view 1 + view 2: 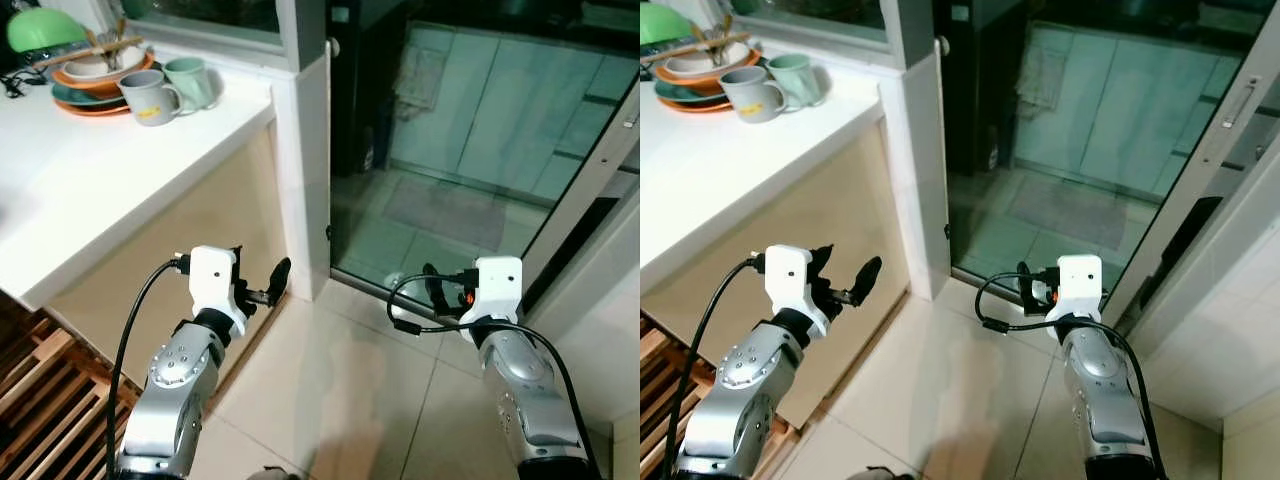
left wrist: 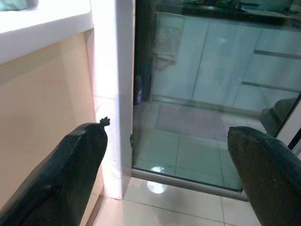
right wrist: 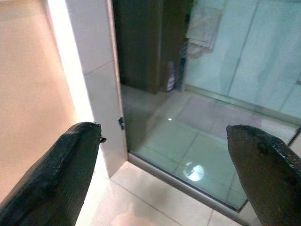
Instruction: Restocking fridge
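Both the left gripper (image 1: 262,285) in the lower left and the right gripper (image 1: 440,290) in the lower right are wide open and empty, facing the glass door (image 1: 450,150) ahead in the upper middle, while no fridge is visible.

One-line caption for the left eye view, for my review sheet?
Both grippers, left and right, open and empty above the tiled floor, beside a white counter facing a glass door.

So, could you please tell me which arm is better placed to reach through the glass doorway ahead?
Probably the right. The right claw is open and sits just before the glass doorway, while the open left claw hangs beside the white pillar and counter.
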`<state>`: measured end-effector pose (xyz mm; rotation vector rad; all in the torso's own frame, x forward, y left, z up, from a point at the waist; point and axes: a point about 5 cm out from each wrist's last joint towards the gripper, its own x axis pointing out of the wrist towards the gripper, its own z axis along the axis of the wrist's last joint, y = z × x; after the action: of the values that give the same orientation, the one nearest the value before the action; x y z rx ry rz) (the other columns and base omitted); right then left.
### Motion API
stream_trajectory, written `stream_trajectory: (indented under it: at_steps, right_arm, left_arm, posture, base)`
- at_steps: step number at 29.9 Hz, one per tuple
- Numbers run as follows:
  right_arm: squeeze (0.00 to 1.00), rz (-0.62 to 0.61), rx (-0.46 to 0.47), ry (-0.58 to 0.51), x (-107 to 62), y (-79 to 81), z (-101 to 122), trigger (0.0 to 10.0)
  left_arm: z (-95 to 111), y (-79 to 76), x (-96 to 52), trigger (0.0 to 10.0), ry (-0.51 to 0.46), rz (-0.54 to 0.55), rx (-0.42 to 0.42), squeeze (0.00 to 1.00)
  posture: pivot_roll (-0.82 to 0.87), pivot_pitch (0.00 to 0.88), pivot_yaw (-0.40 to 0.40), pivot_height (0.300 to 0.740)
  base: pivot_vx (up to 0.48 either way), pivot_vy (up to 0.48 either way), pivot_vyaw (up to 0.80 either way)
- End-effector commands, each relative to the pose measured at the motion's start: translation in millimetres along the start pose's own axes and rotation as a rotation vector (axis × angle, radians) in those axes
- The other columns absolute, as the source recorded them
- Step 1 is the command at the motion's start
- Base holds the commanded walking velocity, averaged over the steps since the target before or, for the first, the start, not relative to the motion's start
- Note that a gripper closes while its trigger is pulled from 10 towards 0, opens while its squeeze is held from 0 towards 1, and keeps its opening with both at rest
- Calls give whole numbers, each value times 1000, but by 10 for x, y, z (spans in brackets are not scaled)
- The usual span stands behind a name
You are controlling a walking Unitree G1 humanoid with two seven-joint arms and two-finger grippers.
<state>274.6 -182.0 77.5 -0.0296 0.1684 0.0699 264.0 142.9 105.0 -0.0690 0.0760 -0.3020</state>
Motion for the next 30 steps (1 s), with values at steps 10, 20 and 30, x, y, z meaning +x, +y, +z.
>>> stream_trajectory:
  at_steps: [10, 20, 30]
  right_arm:
    - [0, 13, 12, 5, 30, -27, -39, 10000]
    - [0, 64, -7, 13, 39, 24, -88, 10000]
    - [0, 64, 1, 18, 43, 10, -122, 10000]
  left_arm:
    - [-17, 157, 57, 10000, 18, 140, 48, 0]
    - [-64, 263, 52, 10000, 26, 230, 1, 0]
    - [-30, 364, 29, 10000, 16, 321, 44, 0]
  posture:
    - [-94, 0, 82, 740]
    - [-87, 0, 74, 740]
    - [-82, 0, 70, 740]
  base:
    - [0, -480, 497]
    - [0, -96, 440]
    - [-291, 252, 440]
